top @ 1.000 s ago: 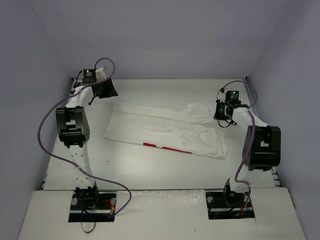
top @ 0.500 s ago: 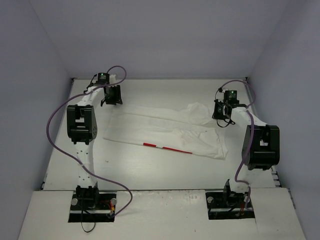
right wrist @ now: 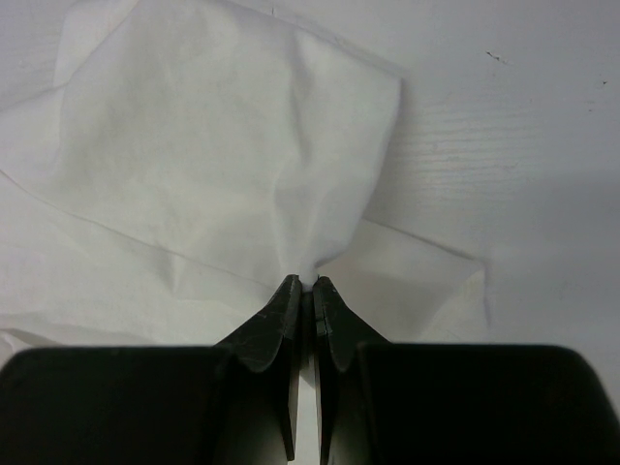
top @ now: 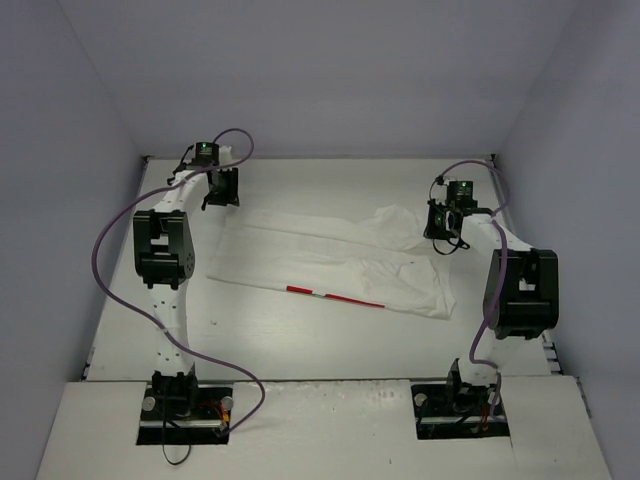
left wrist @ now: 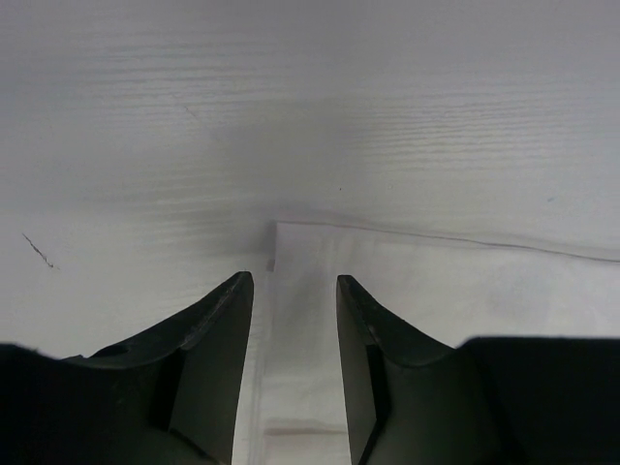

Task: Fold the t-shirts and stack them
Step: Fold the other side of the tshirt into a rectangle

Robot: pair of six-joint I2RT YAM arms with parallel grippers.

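The white t-shirt [top: 330, 260] lies partly folded across the middle of the table, with a strip of its red print [top: 335, 296] along the near edge. My left gripper [top: 222, 187] is open just above the shirt's far left corner [left wrist: 291, 242]; the cloth lies between and below the fingers. My right gripper [top: 441, 225] is shut on a pinch of the shirt's cloth [right wrist: 291, 184] at its far right part, near a sleeve. The cloth fans out beyond the closed fingertips [right wrist: 287, 300].
The table [top: 320, 175] is white, with lavender walls close on the left, right and back. The arm bases stand on the near edge [top: 320, 415]. A purple cable [top: 100, 260] loops beside the left arm.
My left gripper has turned and come lower and slightly nearer, by the shirt's far left corner. The right gripper and the shirt have stayed in place.
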